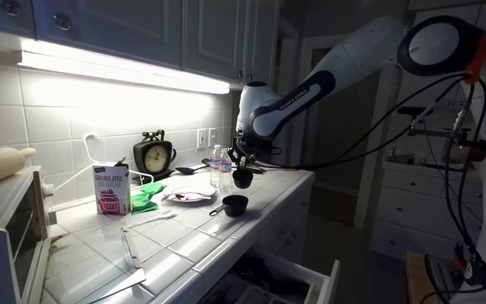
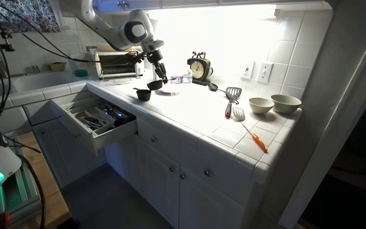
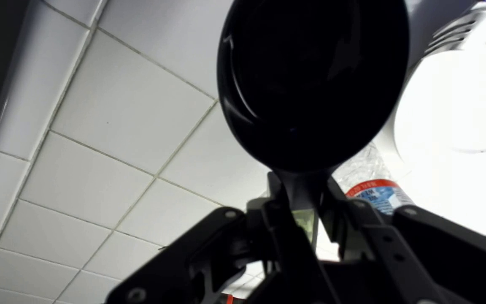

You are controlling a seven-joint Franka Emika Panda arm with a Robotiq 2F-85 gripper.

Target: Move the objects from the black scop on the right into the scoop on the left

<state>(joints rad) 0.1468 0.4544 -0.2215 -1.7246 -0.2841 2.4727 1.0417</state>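
Observation:
My gripper [image 3: 304,188] is shut on the handle of a black scoop [image 3: 310,84], the right-hand one. In both exterior views this held scoop [image 1: 243,179] hangs a little above the counter, looking slightly tilted in an exterior view [image 2: 155,85]. The other black scoop [image 1: 235,206], on the left, stands upright on the tiles near the counter's front edge, its handle [image 1: 217,210] pointing away from the held one. That left scoop [image 2: 144,95] lies outside the wrist view. Inside the held scoop all is too dark to make out any objects, and the left scoop's contents do not show.
Two water bottles [image 1: 225,171] and a white plate [image 1: 203,191] are close to the held scoop. Behind stand a clock [image 1: 154,157] and a sugar box [image 1: 111,190]. Below the counter edge a drawer [image 2: 113,139] is pulled out. Bowls [image 2: 260,105] and a spatula [image 2: 259,142] occupy the far end.

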